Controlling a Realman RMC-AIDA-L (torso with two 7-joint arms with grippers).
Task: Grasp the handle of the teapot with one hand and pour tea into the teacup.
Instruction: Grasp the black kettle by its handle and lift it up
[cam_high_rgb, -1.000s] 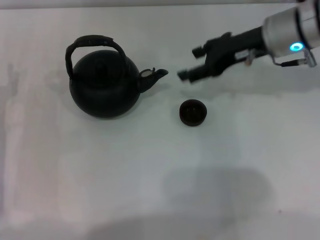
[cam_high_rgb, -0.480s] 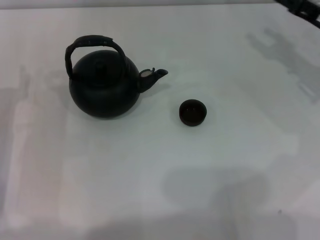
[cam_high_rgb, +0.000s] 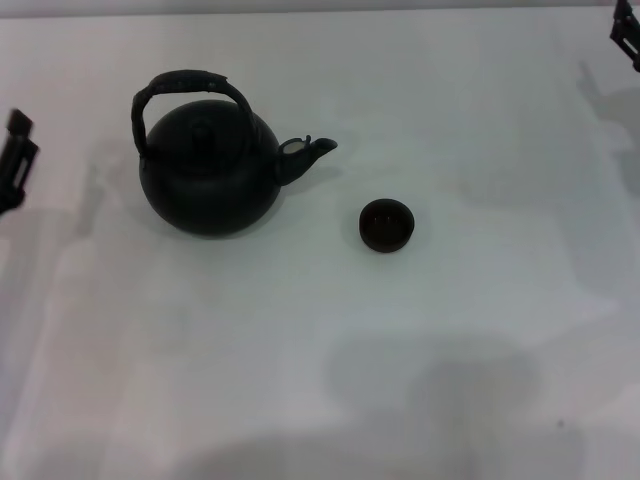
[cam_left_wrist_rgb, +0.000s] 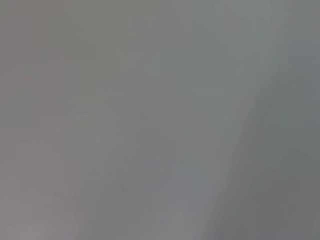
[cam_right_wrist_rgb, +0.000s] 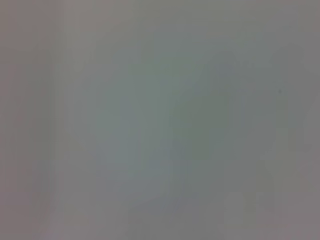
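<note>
Pouring has not begun: the teapot (cam_high_rgb: 208, 168) stands upright on the table (cam_high_rgb: 300, 350), handle (cam_high_rgb: 186, 85) ungrasped, spout toward the teacup (cam_high_rgb: 386, 224) nearby. Left gripper (cam_high_rgb: 15, 160) and right gripper (cam_high_rgb: 628, 35) sit at the edges; jaw state cannot be told.

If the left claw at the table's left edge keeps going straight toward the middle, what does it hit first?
Probably the teapot. The left claw shows only as a sliver at the head view's left edge, level with the pot's body, with bare table between. Its exact heading and height are unclear.
</note>
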